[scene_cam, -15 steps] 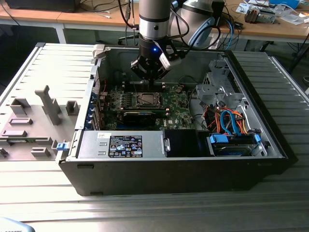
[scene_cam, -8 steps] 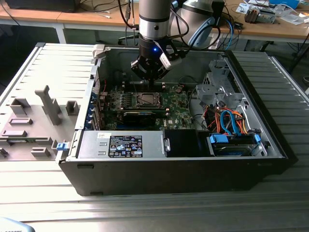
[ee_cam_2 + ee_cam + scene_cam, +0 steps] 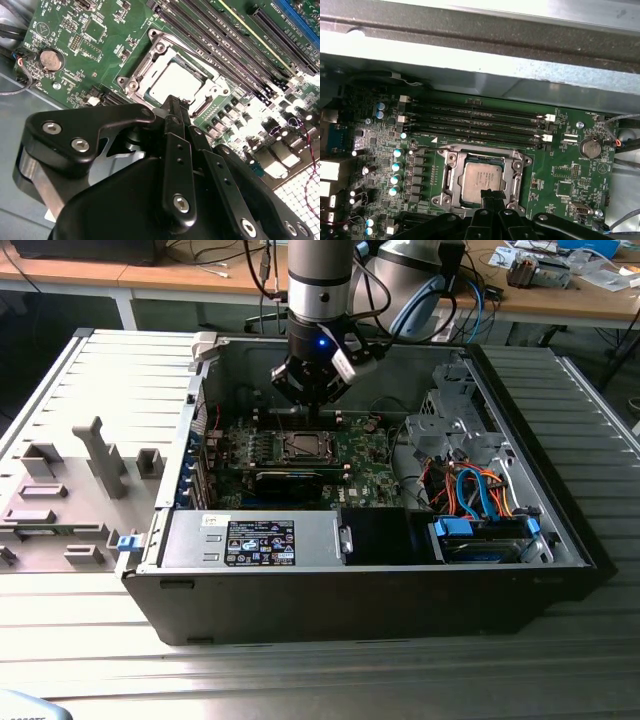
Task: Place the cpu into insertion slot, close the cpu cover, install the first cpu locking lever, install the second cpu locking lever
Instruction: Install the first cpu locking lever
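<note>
The matte black jaws (image 3: 181,106), bolted links with round screw heads, sit pressed together, holding nothing, tip just above the socket's edge. In the first wrist view that tip (image 3: 489,194) touches or hovers over the cpu (image 3: 481,178) at about 6 o'clock of the chip. The cpu, a flat square of dull silver-grey metal, lies seated in the insertion slot (image 3: 451,176). The cpu cover (image 3: 519,161), a thin silver frame, lies flat around it. Outward spreads the green board (image 3: 555,165) with long black memory slots (image 3: 475,122), all inside the open dark computer case (image 3: 300,615) on the ribbed metal tabletop (image 3: 590,640).
</note>
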`<state>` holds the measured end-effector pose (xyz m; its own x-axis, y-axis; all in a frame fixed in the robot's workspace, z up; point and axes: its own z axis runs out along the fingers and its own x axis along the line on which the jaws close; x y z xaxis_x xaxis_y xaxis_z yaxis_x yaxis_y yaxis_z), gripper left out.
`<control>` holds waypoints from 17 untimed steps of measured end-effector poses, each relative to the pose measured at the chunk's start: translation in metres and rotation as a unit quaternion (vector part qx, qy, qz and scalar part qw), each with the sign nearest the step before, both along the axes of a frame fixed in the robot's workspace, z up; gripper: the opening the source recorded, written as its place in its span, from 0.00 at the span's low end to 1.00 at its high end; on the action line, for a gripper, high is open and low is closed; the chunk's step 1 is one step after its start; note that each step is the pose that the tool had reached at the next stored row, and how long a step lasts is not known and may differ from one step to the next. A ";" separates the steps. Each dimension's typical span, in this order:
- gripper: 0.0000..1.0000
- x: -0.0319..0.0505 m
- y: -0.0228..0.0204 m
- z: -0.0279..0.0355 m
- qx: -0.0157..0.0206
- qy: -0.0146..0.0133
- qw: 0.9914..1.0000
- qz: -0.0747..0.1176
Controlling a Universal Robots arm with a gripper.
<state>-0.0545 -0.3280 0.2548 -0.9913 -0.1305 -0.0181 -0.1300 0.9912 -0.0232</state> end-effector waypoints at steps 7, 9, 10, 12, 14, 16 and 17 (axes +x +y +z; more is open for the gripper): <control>0.11 -0.0001 0.0000 0.0000 0.000 0.000 1.000 0.002; 0.11 -0.0007 0.0000 0.0000 0.000 0.000 1.000 -0.002; 0.11 -0.0009 0.0000 0.0000 0.000 0.000 1.000 -0.007; 0.11 -0.0010 0.0000 0.0000 0.000 0.000 1.000 -0.015; 0.11 -0.0010 0.0000 0.0002 0.000 0.000 1.000 -0.019; 0.11 -0.0010 0.0000 0.0013 0.000 0.000 1.000 -0.021; 0.11 -0.0010 0.0000 0.0019 0.000 0.000 1.000 -0.022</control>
<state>-0.0555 -0.3280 0.2567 -0.9961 -0.0861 -0.0180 -0.0856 0.9961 -0.0233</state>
